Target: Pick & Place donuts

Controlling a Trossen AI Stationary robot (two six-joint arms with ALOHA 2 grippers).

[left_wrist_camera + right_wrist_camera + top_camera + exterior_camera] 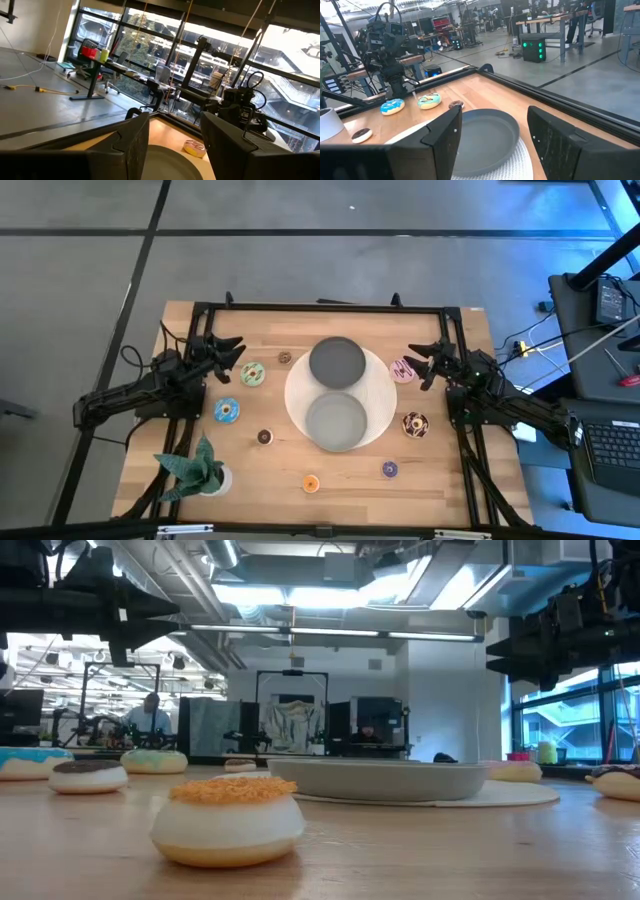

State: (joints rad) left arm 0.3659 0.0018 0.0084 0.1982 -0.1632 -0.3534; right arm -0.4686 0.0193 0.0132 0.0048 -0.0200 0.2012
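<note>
Landmark: I take the round white mat (376,395) at table centre, carrying two grey dishes (336,363), one toward the far edge, one toward the near.
Left gripper (236,348): I see it raised left of the mat, fingers spread, nothing held.
Right gripper (418,358): raised right of the mat, fingers spread, nothing held.
Donuts left of mat: green donut (252,374), blue donut (227,411), two brown minis (265,437).
Donuts right of mat: pink donut (402,370) touching its edge, sprinkled chocolate donut (415,424).
Donuts on the near side of the mat: orange mini (311,482), purple mini (389,469).
Other: potted plant (196,467) at near-left corner.
</note>
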